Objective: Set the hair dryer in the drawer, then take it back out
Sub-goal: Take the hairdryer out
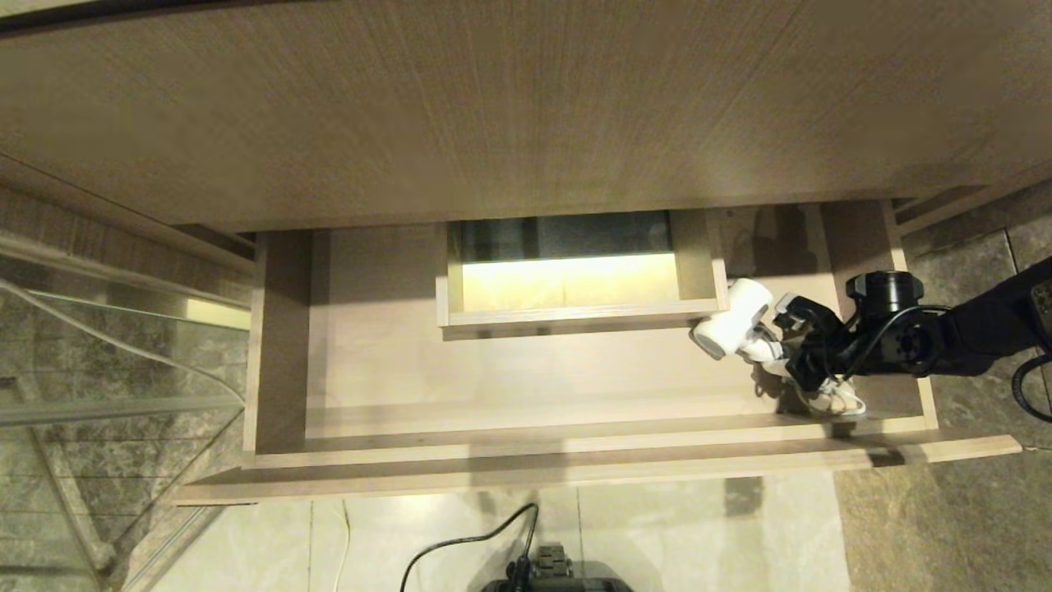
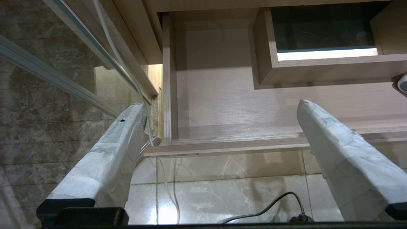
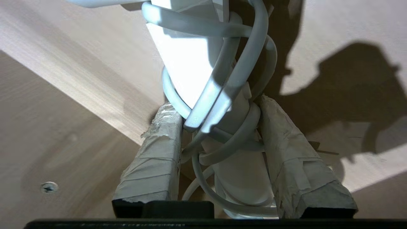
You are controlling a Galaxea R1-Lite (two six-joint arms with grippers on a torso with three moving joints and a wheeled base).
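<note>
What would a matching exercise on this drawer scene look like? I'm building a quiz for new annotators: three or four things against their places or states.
Things:
1. white hair dryer with wound grey cord
2. light beige wood-grain drawer
3. left gripper
4. right gripper

States:
A. pulled out, open
B. fingers wide apart, holding nothing, in front of the drawer
C. fingers on either side of the cord-wrapped handle
D. held in the drawer's right part, beside the boxed cut-out

Pairs: 1-D, 2-A, 3-B, 4-C
</note>
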